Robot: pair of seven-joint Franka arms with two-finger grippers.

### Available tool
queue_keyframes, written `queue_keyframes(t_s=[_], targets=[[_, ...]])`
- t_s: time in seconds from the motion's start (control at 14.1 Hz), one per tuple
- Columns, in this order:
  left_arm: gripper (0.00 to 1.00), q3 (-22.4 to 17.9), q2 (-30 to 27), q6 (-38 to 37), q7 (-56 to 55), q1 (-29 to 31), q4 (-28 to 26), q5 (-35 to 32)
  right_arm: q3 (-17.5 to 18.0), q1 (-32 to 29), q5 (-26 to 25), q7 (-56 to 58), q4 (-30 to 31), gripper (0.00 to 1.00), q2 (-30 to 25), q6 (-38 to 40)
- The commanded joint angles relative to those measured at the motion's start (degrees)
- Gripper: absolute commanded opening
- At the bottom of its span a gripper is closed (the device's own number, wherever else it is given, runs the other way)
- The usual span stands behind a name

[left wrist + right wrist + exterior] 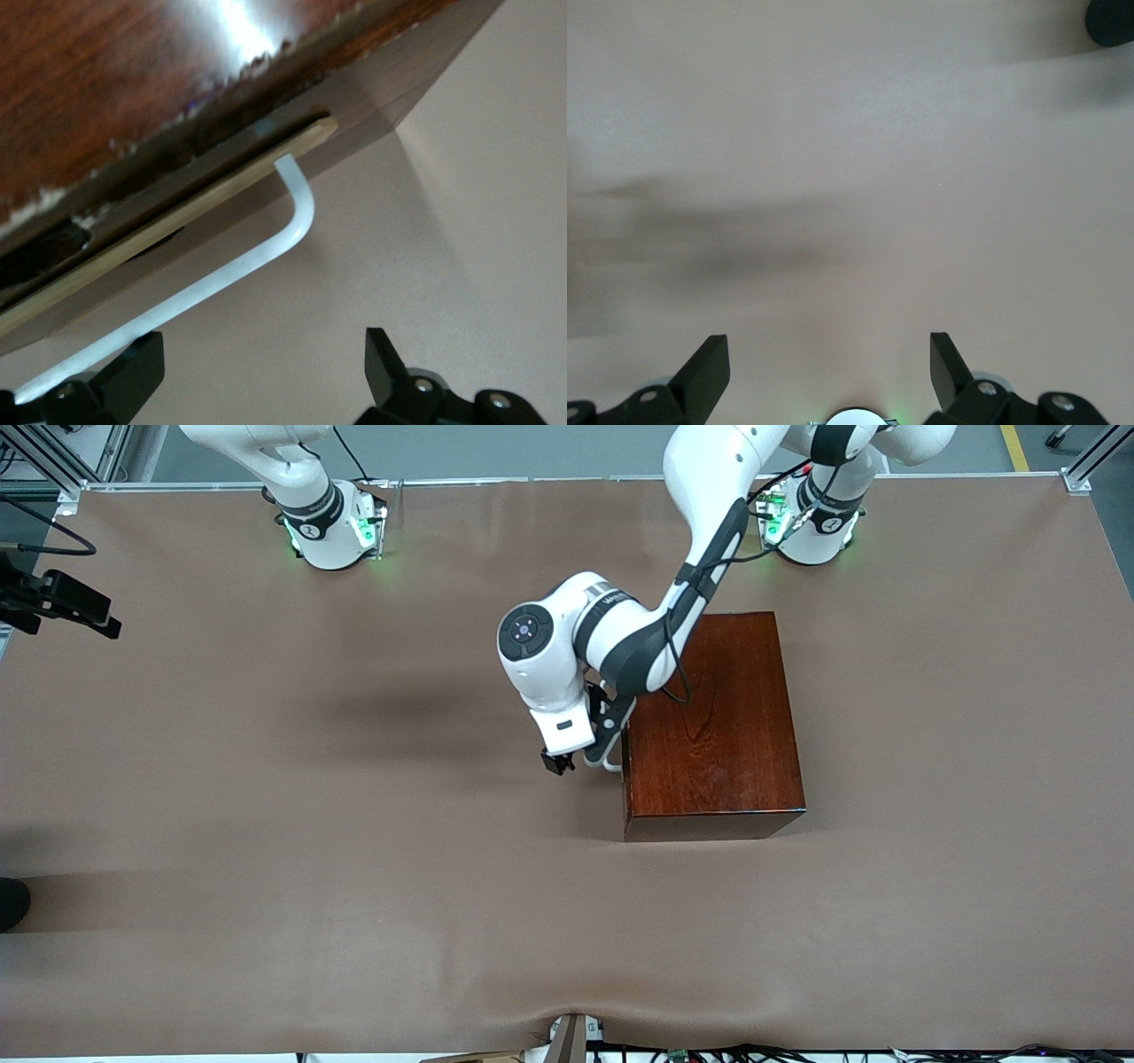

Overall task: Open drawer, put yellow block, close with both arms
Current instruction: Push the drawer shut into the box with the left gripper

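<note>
The glossy dark box (718, 717) stands on the brown table toward the left arm's end. Its drawer faces the right arm's end, and the white U-shaped handle (607, 762) sticks out from the drawer front. My left gripper (608, 735) hangs at this handle. In the left wrist view the gripper (263, 363) is open and the handle (266, 257) runs up to one finger (133, 372). A thin pale wood edge (177, 212) shows along the drawer front. My right gripper (830, 367) is open over bare table, at the left edge of the front view. The yellow block is out of view.
The right arm's base (328, 522) and the left arm's base (811, 522) stand at the table's back edge. My right gripper (58, 602) juts in at the right arm's end. A dark object (11, 903) sits at that same edge, nearer the front camera.
</note>
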State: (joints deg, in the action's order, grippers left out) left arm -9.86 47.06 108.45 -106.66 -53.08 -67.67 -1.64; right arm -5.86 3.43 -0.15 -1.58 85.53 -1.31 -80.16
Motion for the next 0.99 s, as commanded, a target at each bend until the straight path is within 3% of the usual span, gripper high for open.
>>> queue_keyframes(t_s=[0.0,0.5,0.92], targets=[[1.00,-0.6,-0.7,-0.9,1.7,1.1,-1.0,-2.4,0.7,-0.6,-0.5,-0.4,-0.8,1.00,0.2,0.7],[1.00,1.1,-0.9,0.2,5.1,0.7,0.0,-1.9,0.7,-0.5,-0.5,-0.4,-0.8,1.00,0.2,0.7],[1.00,0.9,-8.8,-0.6,14.7,1.7,-0.5,-2.5,0.7,-0.5,-0.4,-0.4,-0.8,1.00,0.2,0.7]])
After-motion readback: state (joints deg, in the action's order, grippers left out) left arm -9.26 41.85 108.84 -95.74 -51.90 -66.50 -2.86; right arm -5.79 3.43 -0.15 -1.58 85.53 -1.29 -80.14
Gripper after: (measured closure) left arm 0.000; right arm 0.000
